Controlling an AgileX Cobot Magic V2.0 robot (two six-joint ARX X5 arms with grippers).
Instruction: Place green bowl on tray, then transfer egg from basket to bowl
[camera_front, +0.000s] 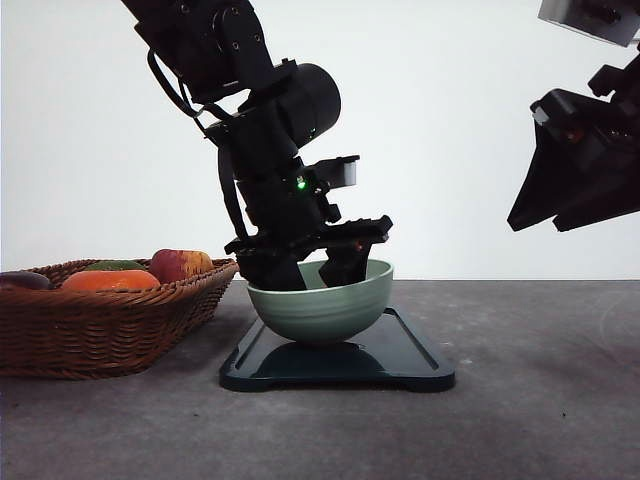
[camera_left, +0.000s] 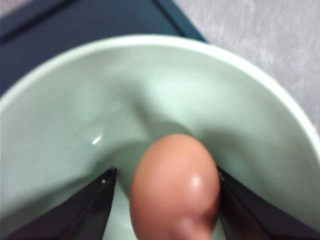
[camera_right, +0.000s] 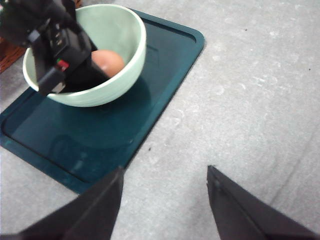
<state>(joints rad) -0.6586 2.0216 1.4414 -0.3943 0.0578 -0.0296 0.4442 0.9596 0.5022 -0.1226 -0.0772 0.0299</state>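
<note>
The green bowl stands near the middle of the dark tray. My left gripper reaches down into the bowl. The tan egg lies between its fingers, touching one finger, with a slim gap at the other. The jaws are a little wider than the egg. The wicker basket stands left of the tray. My right gripper hangs open and empty, high at the right.
In the basket lie a red-yellow apple, an orange fruit, something green and a dark item. Bare grey tabletop spreads right of the tray and in front of it.
</note>
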